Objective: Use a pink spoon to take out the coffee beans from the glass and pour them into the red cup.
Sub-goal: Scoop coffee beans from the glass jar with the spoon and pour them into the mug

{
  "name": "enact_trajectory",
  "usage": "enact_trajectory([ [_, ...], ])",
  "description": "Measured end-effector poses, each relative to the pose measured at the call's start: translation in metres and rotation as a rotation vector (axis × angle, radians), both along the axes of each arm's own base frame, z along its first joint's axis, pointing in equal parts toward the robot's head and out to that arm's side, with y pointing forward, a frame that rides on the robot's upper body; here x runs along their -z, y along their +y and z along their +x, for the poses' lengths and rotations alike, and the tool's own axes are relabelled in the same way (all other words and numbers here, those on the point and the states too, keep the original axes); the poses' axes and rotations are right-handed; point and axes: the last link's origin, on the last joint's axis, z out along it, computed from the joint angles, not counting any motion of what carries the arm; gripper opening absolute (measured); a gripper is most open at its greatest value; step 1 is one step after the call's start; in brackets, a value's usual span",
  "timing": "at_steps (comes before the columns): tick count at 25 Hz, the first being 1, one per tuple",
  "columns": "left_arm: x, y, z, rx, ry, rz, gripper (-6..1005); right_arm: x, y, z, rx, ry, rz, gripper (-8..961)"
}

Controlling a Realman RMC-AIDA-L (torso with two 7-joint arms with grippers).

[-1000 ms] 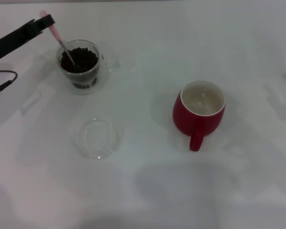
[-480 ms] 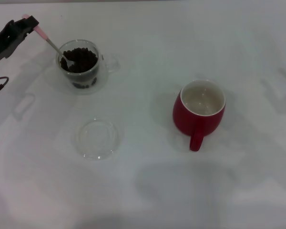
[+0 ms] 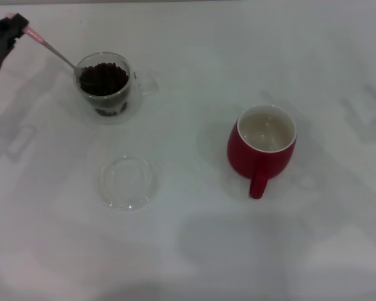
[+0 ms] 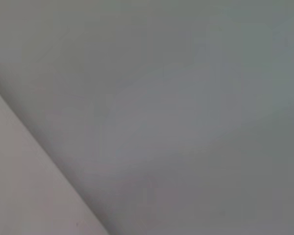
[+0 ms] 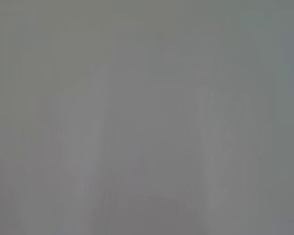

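**Scooping beans from the glass**

Left hand (image 3: 11, 28) at the far left, well to the left of the glass (image 3: 108, 84), clamped on the pink end of the spoon (image 3: 50, 51). Stem sloping down over the left rim of the glass, bowl low at that rim, at the edge of the beans (image 3: 104, 78); hard to tell how many beans on it. Right hand not in view, no word possible on its state. Red cup (image 3: 263, 145) well to the right of the glass and nearer to the robot, upright, inside looking empty, handle turned toward the robot. Shallow clear dish (image 3: 128, 182) on the counter (image 3: 194, 251), nearer than the glass, a little to its right.

For a good scoop, probably best to bring the bowl up level, not tilted, and clear of the left rim before any travel to the right. Slow lift, since a knock on the rim could tip the light glass or spill beans. Then a level path, high enough to pass over the rim of the cup, and a roll of the spoon only once above its cream inside.
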Motion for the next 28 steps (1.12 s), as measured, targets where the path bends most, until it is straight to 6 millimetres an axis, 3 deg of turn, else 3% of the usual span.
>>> enact_trajectory([
  [12,-0.017,0.005,0.015,0.105,-0.031,0.010,132,0.003,0.013,-0.008,-0.023,0.003,-0.003,634],
  [28,0.015,0.032,0.086,0.318,0.004,-0.213,131,0.006,0.018,-0.013,-0.039,0.009,-0.004,634],
])
